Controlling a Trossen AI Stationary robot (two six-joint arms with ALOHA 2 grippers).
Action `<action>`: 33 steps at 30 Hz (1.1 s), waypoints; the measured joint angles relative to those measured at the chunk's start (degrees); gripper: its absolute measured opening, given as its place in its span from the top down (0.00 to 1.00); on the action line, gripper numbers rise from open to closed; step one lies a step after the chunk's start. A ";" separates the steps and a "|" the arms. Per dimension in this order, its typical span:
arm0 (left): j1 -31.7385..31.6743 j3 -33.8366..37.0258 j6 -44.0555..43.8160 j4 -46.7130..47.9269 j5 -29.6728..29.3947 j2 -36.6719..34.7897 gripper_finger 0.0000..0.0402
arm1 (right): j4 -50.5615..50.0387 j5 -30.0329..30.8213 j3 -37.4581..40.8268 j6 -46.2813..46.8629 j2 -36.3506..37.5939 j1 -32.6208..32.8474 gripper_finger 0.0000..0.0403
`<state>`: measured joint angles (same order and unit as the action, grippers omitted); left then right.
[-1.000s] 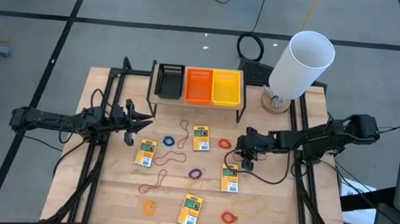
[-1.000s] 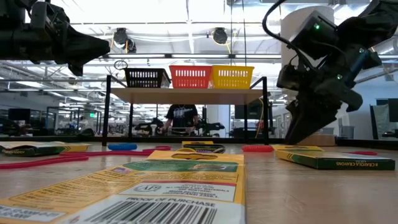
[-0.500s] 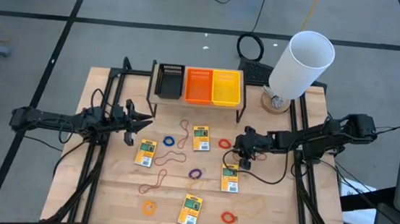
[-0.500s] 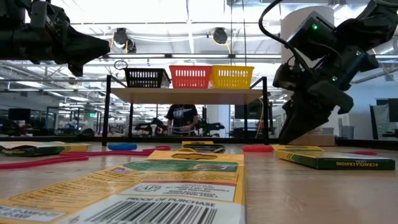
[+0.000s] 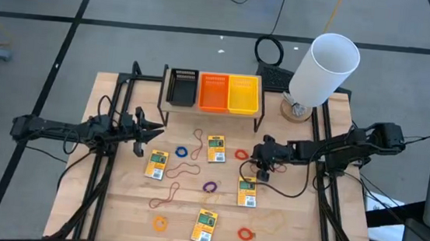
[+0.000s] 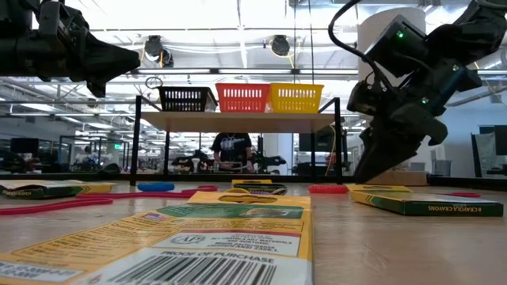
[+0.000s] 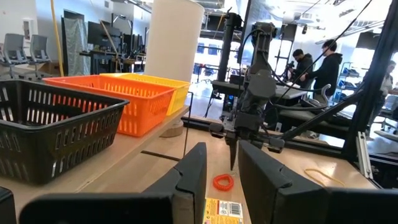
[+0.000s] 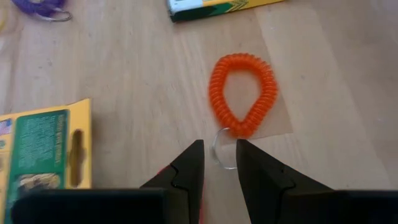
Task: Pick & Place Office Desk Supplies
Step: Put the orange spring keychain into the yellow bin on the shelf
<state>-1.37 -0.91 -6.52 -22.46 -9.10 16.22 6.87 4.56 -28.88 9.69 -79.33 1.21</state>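
Several flat yellow packs lie face up on the wooden table: one (image 5: pixel 216 148) at centre, one (image 5: pixel 156 164) to its left, one (image 5: pixel 248 191) by my right gripper, one (image 5: pixel 205 226) near the front. Thin loops lie among them: blue (image 5: pixel 183 150), purple (image 5: pixel 209 187), and an orange coil loop (image 8: pixel 244 93) with a metal ring (image 8: pixel 221 150). My right gripper (image 8: pixel 219 155) slants down just short of that ring, narrowly open, its tips (image 6: pixel 364 176) close above the table. My left gripper (image 5: pixel 154 131) hovers level at the left, narrowly open, nothing between its fingers.
A raised shelf at the back carries a black bin (image 5: pixel 181 86), an orange bin (image 5: pixel 213 91) and a yellow bin (image 5: pixel 244 93). A big white cylinder (image 5: pixel 325 68) stands at the back right. More loops (image 5: pixel 160 223) (image 5: pixel 246 234) lie near the front edge. People stand beyond the table (image 7: pixel 320 62).
My right gripper has edged a little toward the table's left, nearer the orange coil loop, with its finger gap unchanged. Nothing on the table has moved.
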 joint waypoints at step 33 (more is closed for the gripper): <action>0.01 0.00 -0.01 0.00 0.00 -0.01 0.80 | -0.24 -2.32 0.00 1.22 0.00 -0.11 0.79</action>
<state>-1.37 -0.91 -6.54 -22.46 -9.10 16.22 6.63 2.24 -28.88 10.92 -79.33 1.10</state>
